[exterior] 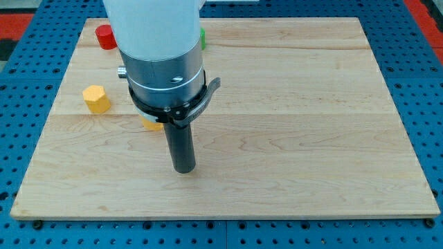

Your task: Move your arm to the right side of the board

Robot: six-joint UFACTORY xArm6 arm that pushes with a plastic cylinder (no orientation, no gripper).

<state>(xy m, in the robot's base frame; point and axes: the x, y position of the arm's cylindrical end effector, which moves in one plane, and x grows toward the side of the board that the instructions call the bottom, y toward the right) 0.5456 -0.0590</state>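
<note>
My tip (184, 168) rests on the wooden board (297, 124), left of the board's middle and toward the view's bottom. A yellow hexagonal block (97, 99) lies to the tip's upper left. A second yellow block (151, 124) is mostly hidden behind the arm, just above and left of the tip; its shape cannot be made out. A red round block (105, 37) sits near the board's top left corner. A green block (203, 38) shows only as a sliver behind the arm at the view's top. The tip touches no block.
The arm's wide silver and white body (160, 48) hides part of the board's upper left. A blue pegboard surface (415, 69) surrounds the board on all sides.
</note>
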